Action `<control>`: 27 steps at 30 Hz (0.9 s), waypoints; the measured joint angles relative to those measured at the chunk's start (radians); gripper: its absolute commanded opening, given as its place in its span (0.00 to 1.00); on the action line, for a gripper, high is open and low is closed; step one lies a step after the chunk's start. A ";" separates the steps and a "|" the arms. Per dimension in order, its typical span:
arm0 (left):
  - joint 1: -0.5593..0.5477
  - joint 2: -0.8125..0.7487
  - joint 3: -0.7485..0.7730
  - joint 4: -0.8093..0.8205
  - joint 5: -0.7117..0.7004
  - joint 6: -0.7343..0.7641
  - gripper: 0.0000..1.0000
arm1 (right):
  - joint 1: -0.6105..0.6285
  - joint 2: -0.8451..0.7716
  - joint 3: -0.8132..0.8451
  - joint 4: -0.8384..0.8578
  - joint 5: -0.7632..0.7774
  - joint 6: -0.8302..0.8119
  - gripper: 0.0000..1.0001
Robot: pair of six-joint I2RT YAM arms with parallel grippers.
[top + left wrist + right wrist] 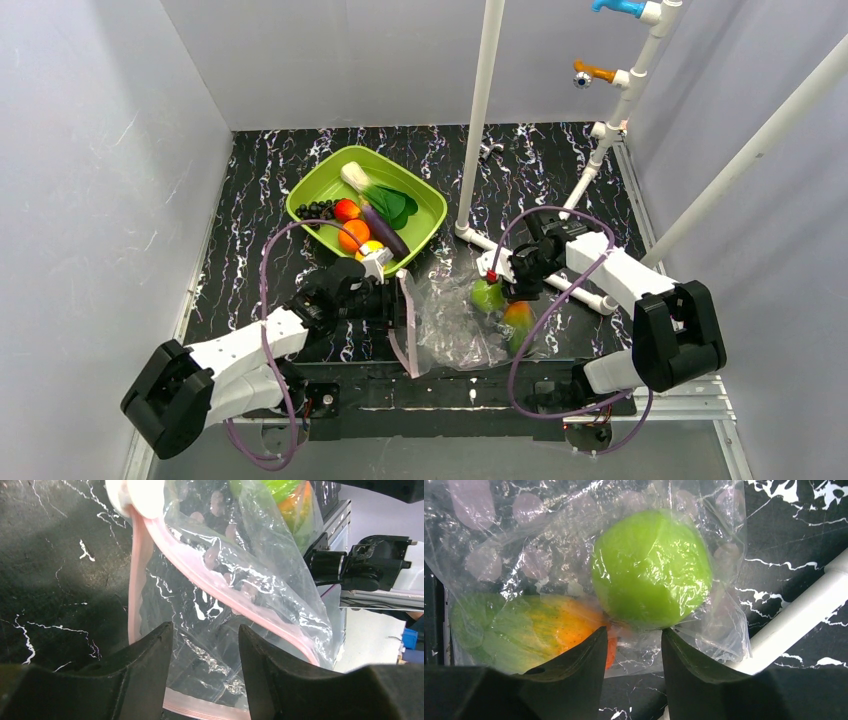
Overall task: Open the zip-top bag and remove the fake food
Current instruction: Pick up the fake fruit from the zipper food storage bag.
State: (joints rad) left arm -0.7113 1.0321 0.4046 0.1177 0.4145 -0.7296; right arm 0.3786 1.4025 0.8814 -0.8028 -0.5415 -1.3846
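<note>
clear crinkly plastic, the zip-top bag lies on the black marbled desk between the two arms, near the desk's front edge. its pinkish zip strip faces the left arm and the mouth gapes. in the left wrist view the two halves of the strip spread apart into a loop. two pieces of fake food sit inside at the closed end: a green apple and, touching it, an orange-and-green fruit.

the lime-green tray sits just behind the left arm's wrist and holds the rest: a leafy green, a purple eggplant, a red fruit, an orange, dark grapes and a yellow lemon at the near rim.

the left jaws stand a little apart at the bag's mouth, with film showing in the gap and one strip just beside a finger – nothing looks clamped. the right jaws are likewise narrowly parted over the closed end, with the apple just past the tips and not gripped.

a white pipe lies on the desk right against the bag's far corner, so that side is tight. bare marbled surface shows left of the tray and behind it.
</note>
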 measured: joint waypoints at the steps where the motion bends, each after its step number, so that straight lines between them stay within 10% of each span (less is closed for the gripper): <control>1: 0.000 0.011 -0.005 0.011 0.003 -0.002 0.50 | 0.003 0.000 0.000 0.001 -0.003 0.000 0.56; 6: -0.003 0.042 -0.023 0.061 0.011 -0.019 0.50 | 0.009 -0.003 0.008 0.000 -0.014 0.007 0.69; 15: -0.014 0.046 -0.031 0.142 -0.011 -0.039 0.42 | 0.050 0.033 0.039 0.026 -0.023 0.018 0.56; 24: -0.029 0.154 -0.038 0.234 -0.014 -0.061 0.31 | 0.179 0.119 0.039 0.069 0.005 0.074 0.01; 27: -0.035 0.187 -0.039 0.256 -0.014 -0.068 0.32 | 0.216 0.155 0.041 0.064 0.005 0.102 0.01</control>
State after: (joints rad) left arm -0.7460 1.2186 0.3660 0.3740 0.4004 -0.7975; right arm 0.5941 1.5578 0.9226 -0.7387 -0.5369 -1.2823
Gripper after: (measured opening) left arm 0.314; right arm 0.030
